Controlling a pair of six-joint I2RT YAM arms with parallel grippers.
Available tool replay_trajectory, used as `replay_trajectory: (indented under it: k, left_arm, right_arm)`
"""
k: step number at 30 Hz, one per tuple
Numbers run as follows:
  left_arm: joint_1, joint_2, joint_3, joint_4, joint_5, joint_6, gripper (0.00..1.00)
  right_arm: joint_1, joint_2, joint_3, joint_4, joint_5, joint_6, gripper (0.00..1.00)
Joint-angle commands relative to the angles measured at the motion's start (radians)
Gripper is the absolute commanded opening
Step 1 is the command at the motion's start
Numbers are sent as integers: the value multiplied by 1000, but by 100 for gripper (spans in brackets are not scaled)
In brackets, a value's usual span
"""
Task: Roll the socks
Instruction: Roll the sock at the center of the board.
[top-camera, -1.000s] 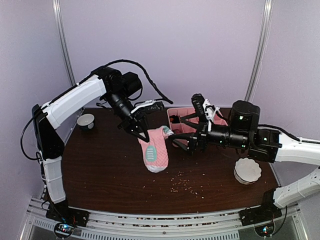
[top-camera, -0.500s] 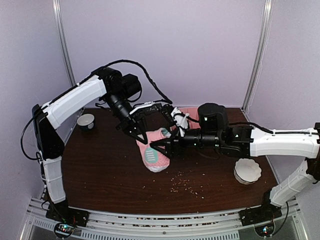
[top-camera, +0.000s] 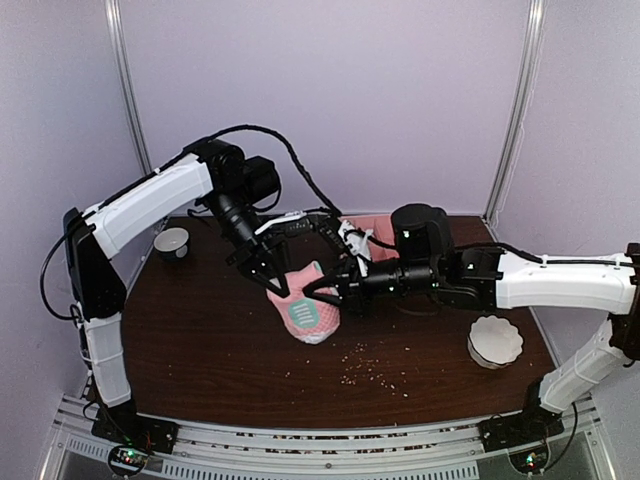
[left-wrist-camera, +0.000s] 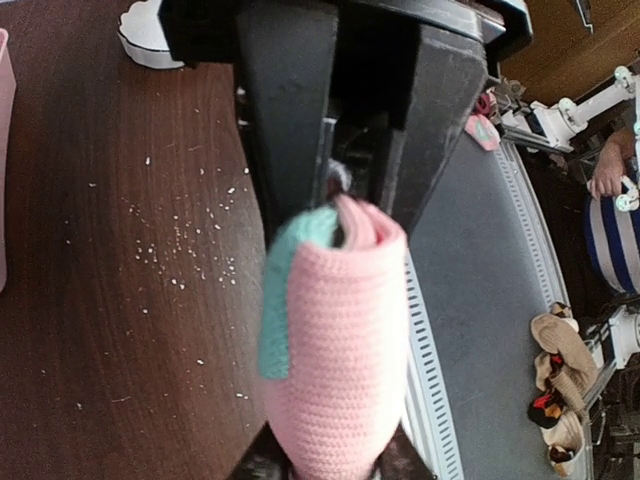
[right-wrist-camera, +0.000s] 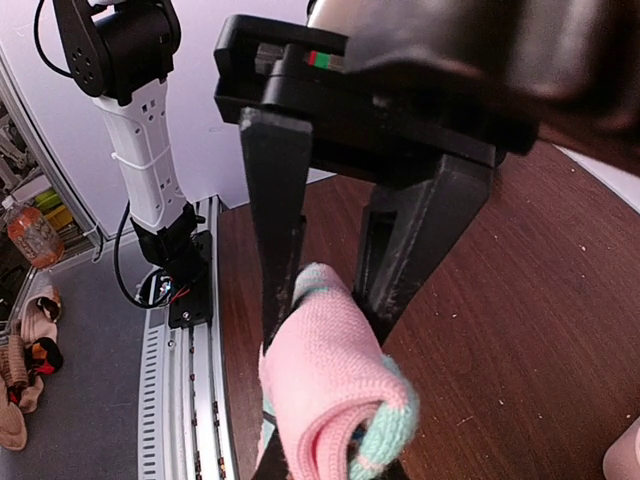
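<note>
Top external view shows the pink sock (top-camera: 305, 312) over the middle of the table (top-camera: 200, 340), its upper end raised between both arms. Your right gripper (top-camera: 314, 293) has its fingers pinched onto the mint-tipped end. The left gripper (top-camera: 274, 284) straddles the fabric with a narrow gap, and you cannot tell whether it grips. Expect a light, floppy, stretchy knit, so take hold of bunched fabric near an end, not one loose layer.
</note>
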Motion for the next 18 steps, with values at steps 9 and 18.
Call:
replay_trajectory:
  k: [9,18]
  left_arm:
    - [51,-217,55,237,-467,-324,98]
    - [81,-272,-101,415,-385,-242,88]
  right_arm:
    - [1,-24,19,15,98,50,0]
    - [37,20,73,61,354,106,0]
